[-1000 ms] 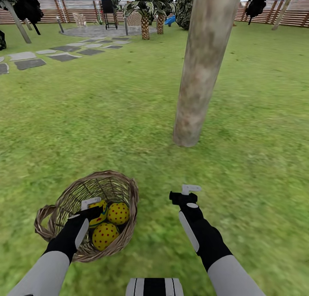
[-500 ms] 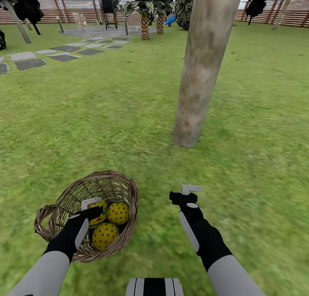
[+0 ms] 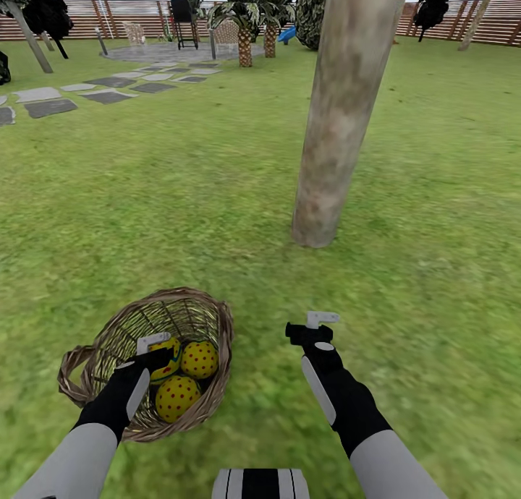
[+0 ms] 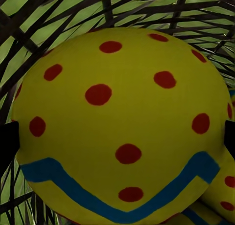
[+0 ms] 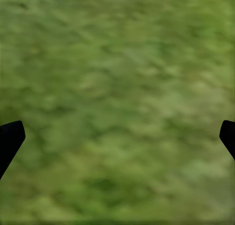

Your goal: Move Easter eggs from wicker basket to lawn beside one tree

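my left gripper (image 3: 161,348) sits inside the wicker basket (image 3: 210,318) on the lawn (image 3: 181,217), its fingers spread around a zigzag-banded egg (image 4: 122,132); i cannot tell whether they touch it. two more eggs (image 3: 199,359) lie just beside it. my right gripper (image 3: 318,324) hovers open and empty over grass, with the tree (image 3: 340,116) trunk ahead.

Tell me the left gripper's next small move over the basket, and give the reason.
Probably shut the left gripper on the yellow red-dotted egg with the blue zigzag band. In the left wrist view that egg sits between the two dark fingertips, which stand wide apart at its sides. All three eggs lie in the brown wicker basket, so none has been lifted out yet.
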Controlling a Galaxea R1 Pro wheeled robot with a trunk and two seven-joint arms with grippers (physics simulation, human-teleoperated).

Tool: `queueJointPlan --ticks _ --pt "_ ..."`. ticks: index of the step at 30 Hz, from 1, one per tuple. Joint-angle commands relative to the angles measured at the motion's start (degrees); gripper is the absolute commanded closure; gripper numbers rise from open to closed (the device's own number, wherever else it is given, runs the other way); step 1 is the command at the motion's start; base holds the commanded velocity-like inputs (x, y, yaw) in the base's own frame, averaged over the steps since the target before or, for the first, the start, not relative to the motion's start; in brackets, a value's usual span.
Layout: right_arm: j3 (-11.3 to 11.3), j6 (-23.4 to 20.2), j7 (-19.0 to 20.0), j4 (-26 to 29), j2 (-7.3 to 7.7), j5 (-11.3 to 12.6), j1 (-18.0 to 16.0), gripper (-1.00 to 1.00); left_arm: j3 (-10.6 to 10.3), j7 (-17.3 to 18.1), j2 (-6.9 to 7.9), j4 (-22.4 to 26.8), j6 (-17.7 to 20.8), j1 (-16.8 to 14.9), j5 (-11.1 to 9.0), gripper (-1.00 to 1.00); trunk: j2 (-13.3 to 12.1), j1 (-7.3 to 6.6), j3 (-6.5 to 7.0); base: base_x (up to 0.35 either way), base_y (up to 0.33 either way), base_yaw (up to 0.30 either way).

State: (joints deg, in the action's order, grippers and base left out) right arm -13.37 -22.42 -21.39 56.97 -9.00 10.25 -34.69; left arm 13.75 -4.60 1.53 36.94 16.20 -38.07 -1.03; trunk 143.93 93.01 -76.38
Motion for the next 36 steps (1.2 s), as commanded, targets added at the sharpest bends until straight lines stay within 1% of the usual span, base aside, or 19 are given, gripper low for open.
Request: queueJointPlan --ticks 1,2,4,9,14,17,22,33,35,36 --pt "-0.17 -0.17 -0.51 0.07 0.03 0.56 -0.03 -1.0 0.05 -0.12 0.02 -0.9 0.31 0.02 -0.03 1.0 0.01 0.0 -0.05 0.0 0.0 0.0" --pt "-0.17 -0.17 -0.53 0.07 0.03 0.56 -0.03 -1.0 0.05 -0.13 -0.01 -0.9 0.32 0.02 -0.03 1.0 0.01 0.0 -0.05 0.0 0.0 0.0" --pt "-0.17 -0.17 -0.53 0.07 0.03 0.56 -0.03 -1.0 0.05 -0.14 -0.02 -0.9 0.32 0.02 0.03 1.0 -0.02 -0.05 0.4 0.0 0.0 0.0" --pt "-0.17 -0.17 -0.56 0.07 0.03 0.56 -0.03 -1.0 0.05 -0.11 -0.03 -0.9 0.3 0.02 0.06 1.0 -0.02 -0.05 0.4 0.0 0.0 0.0" --pt "-0.17 -0.17 -0.56 0.07 0.03 0.56 -0.03 -1.0 0.05 -0.14 -0.03 -0.9 0.32 0.02 0.06 1.0 -0.08 -0.18 1.5 0.0 0.0 0.0" --pt "-0.17 -0.17 -0.55 0.07 0.03 0.56 -0.03 -1.0 0.05 -0.09 -0.03 -0.69 0.33 0.02 0.06 1.0 -0.08 -0.18 1.5 0.0 0.0 0.0" --pt "-0.17 -0.17 -0.52 0.07 0.03 0.56 -0.03 -1.0 0.05 0.08 -0.03 1.3 0.94 0.02 0.06 1.0 -0.08 -0.18 1.5 0.0 0.0 0.0" --pt "-0.17 -0.17 -0.53 0.07 0.04 0.56 -0.03 -1.0 0.05 0.12 -0.12 1.52 1.48 0.02 0.16 1.0 -0.1 -0.2 1.73 0.0 0.0 0.0" --pt "-0.17 -0.17 -0.55 0.07 0.04 0.56 -0.03 -1.0 0.05 0.12 -0.12 1.49 1.72 -0.01 0.27 1.0 -0.13 -0.25 2.17 0.0 0.0 0.0" --pt "-0.17 -0.17 -0.56 0.07 0.04 0.56 -0.03 -1.0 0.05 0.12 -0.12 1.48 1.97 -0.02 0.29 1.0 -0.13 -0.25 2.17 0.0 0.0 0.0"
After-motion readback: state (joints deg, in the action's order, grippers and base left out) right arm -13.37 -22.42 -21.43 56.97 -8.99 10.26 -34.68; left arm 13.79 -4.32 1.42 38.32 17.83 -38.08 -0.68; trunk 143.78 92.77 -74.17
